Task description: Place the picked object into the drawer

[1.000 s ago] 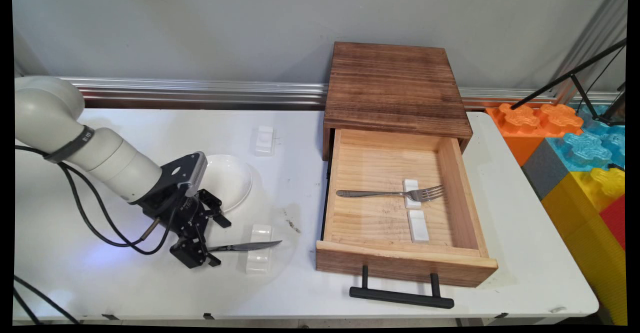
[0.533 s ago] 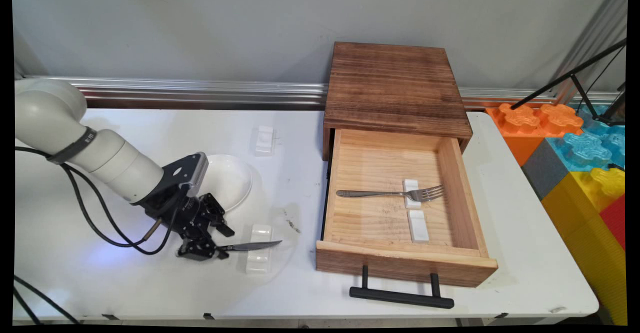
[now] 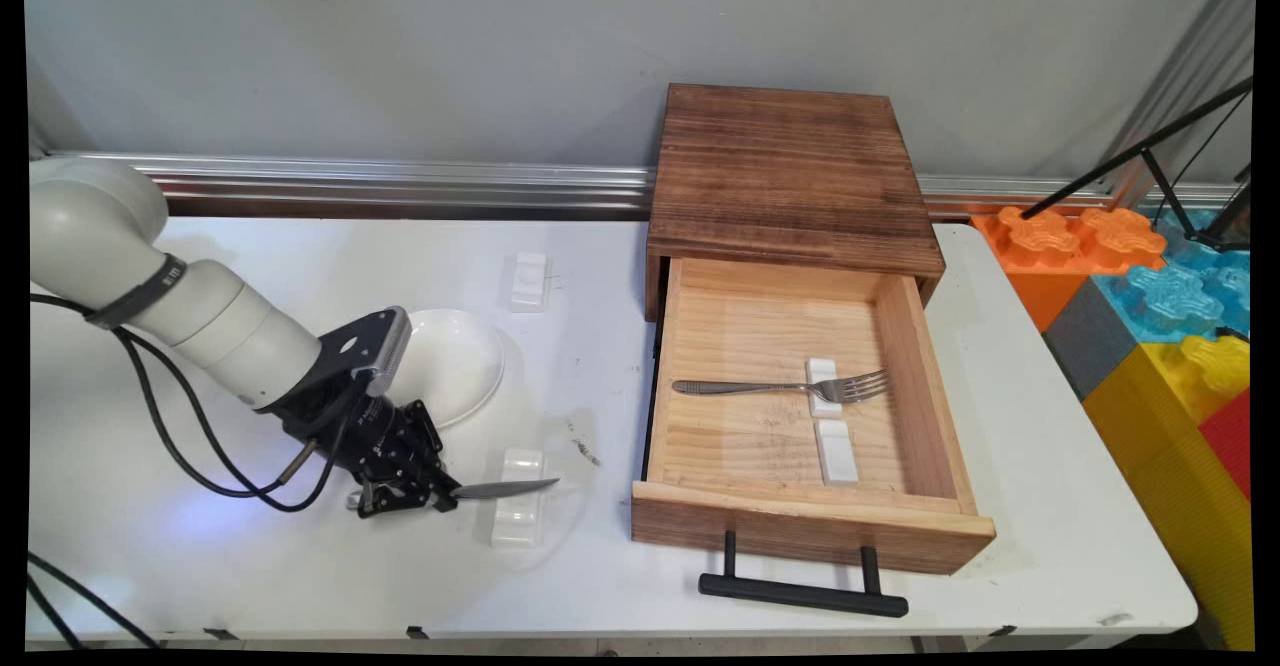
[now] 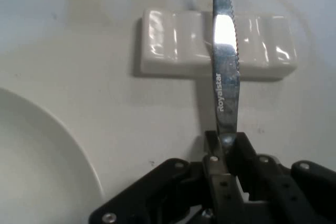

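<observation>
My gripper [image 3: 415, 494] [image 4: 227, 148] is shut on the handle of a steel table knife [image 3: 500, 489] [image 4: 224, 72] near the table's front left. The serrated blade reaches right over a white ceramic cutlery rest [image 3: 519, 511] [image 4: 173, 43] and lies across its top. A white plate [image 3: 455, 364] [image 4: 37, 161] sits just behind the gripper, partly hidden by the wrist.
An open wooden drawer [image 3: 925, 376] right of the knife holds a fork [image 3: 780, 386] lying on one white rest [image 3: 824, 387], with a second rest [image 3: 836, 451] beside it. Its black handle [image 3: 803, 594] juts toward the front edge. Another white rest [image 3: 529, 281] lies farther back.
The fingers have come together on the knife's handle; one second ago they stood open around it. The knife has shifted very little.
</observation>
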`<state>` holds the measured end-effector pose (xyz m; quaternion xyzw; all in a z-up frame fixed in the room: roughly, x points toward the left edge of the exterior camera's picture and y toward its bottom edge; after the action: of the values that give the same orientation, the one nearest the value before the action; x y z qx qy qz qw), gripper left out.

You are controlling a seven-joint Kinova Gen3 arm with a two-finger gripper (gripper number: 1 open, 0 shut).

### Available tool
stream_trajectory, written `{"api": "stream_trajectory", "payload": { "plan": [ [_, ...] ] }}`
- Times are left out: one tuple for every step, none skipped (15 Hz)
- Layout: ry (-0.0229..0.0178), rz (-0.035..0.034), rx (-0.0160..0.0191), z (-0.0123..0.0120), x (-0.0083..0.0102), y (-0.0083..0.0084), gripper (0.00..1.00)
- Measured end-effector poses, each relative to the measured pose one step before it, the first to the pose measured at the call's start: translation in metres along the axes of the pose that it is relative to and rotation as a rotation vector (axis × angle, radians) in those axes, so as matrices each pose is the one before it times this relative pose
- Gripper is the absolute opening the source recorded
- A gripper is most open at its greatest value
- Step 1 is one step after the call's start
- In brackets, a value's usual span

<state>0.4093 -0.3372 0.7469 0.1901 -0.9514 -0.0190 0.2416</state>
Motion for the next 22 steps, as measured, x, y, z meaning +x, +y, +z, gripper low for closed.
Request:
{"api": "stream_trajectory", "payload": {
  "plan": [
    [0.00140, -0.00110, -0.00092, -0.00114, 0.00025, 0.00018, 0.00],
    [0.00141, -0.00099, -0.00017, -0.00096, 0.00041, -0.00007, 0.00],
    [0.00186, -0.00158, -0.00096, -0.00130, 0.00061, 0.00007, 0.00],
    [0.00408, -0.00228, -0.00067, -0.00245, 0.00146, -0.00029, 0.00],
    [0.00360, -0.00194, -0.00204, -0.00256, 0.00157, -0.00015, 0.00],
    [0.00329, -0.00117, -0.00095, -0.00223, 0.00126, -0.00011, 0.00],
    [0.00547, -0.00174, -0.00292, -0.00438, 0.00255, -0.00010, 0.00],
    [0.00610, -0.00158, -0.00264, -0.00559, 0.00354, -0.00018, 0.00],
    [0.00559, -0.00065, -0.00091, -0.00524, 0.00330, -0.00032, 0.00],
    [0.00662, -0.00131, -0.00127, -0.00613, 0.00428, -0.00039, 0.00],
    [0.00795, -0.00115, -0.00033, -0.00655, 0.00495, -0.00033, 0.00],
    [0.00851, 0.00010, -0.00039, -0.00570, 0.00557, -0.00042, 0.00],
    [0.01058, 0.00180, -0.00091, -0.00663, 0.00791, -0.00039, 0.00],
    [0.01021, 0.00283, 0.00098, -0.00629, 0.00843, -0.00054, 0.00],
    [0.00718, 0.00275, 0.00215, -0.00515, 0.00746, -0.00049, 0.00],
    [0.00877, 0.00297, 0.00447, -0.00578, 0.00898, -0.00103, 0.00],
    [0.00783, 0.00380, 0.00571, -0.00545, 0.00975, -0.00128, 0.00],
    [0.00775, 0.00426, 0.00556, -0.00508, 0.00962, -0.00123, 0.00],
    [0.00568, 0.00379, 0.00524, -0.00399, 0.00828, -0.00137, 0.00],
    [0.00631, 0.00397, 0.00604, -0.00416, 0.00950, -0.00177, 0.00],
    [0.00482, 0.00320, 0.00570, -0.00313, 0.00831, -0.00138, 0.00],
    [0.00599, 0.00185, 0.00522, -0.00270, 0.00997, -0.00160, 0.00]
  ]
}}
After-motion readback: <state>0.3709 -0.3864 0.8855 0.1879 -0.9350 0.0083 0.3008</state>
